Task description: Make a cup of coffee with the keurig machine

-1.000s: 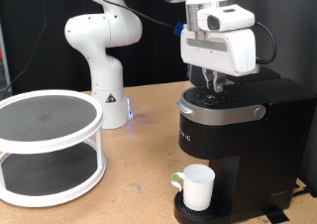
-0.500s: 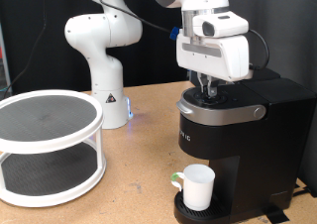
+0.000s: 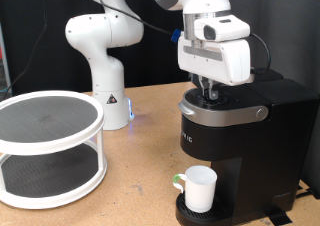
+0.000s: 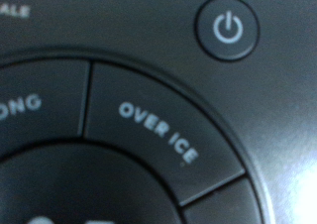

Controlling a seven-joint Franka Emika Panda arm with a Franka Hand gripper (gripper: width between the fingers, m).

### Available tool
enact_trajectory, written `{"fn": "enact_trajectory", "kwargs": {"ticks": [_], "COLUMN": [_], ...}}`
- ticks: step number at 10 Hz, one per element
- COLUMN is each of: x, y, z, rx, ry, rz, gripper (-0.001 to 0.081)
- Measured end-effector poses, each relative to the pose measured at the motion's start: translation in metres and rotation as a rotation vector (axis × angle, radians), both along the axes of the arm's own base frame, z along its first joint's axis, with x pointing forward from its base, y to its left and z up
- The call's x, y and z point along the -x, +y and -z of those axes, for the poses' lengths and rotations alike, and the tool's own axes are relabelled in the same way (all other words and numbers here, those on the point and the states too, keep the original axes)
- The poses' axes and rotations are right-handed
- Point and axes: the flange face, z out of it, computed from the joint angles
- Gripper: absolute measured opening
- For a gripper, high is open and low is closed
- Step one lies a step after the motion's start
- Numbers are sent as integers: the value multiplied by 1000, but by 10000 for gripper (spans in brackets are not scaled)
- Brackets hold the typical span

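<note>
The black keurig machine stands at the exterior view's right, its silver-grey lid handle down. The white cup stands on its round drip base under the spout. My gripper hangs just above the round button panel on the machine's top; its fingers are dark and small, close together. The wrist view shows only the panel up close: the "OVER ICE" button and the power button. No fingers show there.
A white two-tier round rack stands at the exterior view's left. My own white robot arm's base stands behind, at the table's back. A wooden tabletop lies between the rack and the machine.
My gripper has moved slightly towards the exterior view's left and come down a little towards the button panel. The cup and the machine have not moved.
</note>
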Motion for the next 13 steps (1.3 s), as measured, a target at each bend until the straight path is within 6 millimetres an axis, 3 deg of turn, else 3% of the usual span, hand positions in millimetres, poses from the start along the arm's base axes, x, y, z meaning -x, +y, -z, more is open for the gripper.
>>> {"fn": "enact_trajectory", "kwargs": {"ticks": [13], "x": [-5], "y": [-1], "z": [2], "rx": [-10], "ry": [58], "rz": [8], "gripper": [2]}}
